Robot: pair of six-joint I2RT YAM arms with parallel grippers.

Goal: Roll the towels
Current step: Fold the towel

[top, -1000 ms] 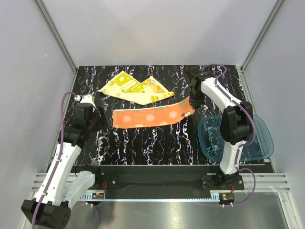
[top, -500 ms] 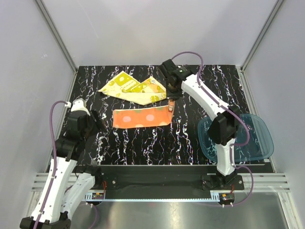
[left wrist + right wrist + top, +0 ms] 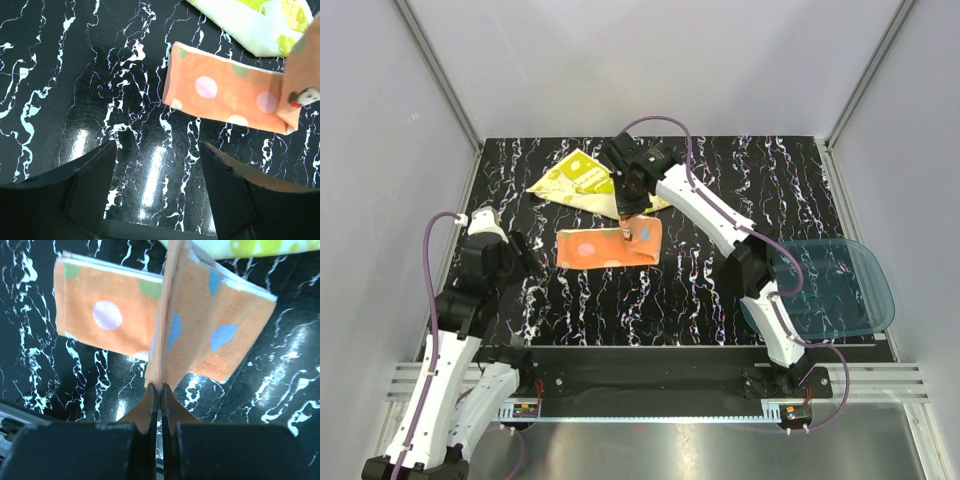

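The orange polka-dot towel [image 3: 605, 247] lies mid-table, folded back on itself at its right end [image 3: 220, 335]. My right gripper [image 3: 626, 222] is shut on that lifted end [image 3: 167, 340] and holds it above the flat part [image 3: 105, 315]. The yellow patterned towel [image 3: 582, 180] lies crumpled just behind it; a strip of it shows at the top of the left wrist view [image 3: 250, 25]. My left gripper [image 3: 157, 192] hangs open over bare table at the left, short of the orange towel's left edge [image 3: 172, 75], with nothing between its fingers.
A translucent blue plastic tray [image 3: 850, 300] sits at the table's right edge, partly over the side. The right arm [image 3: 705, 215] stretches diagonally across the table's middle. Grey walls and aluminium posts enclose the black marbled tabletop [image 3: 650, 300].
The right gripper has swept left with the orange towel's right end, folding the strip over itself. The left arm has drawn back slightly toward the near left.
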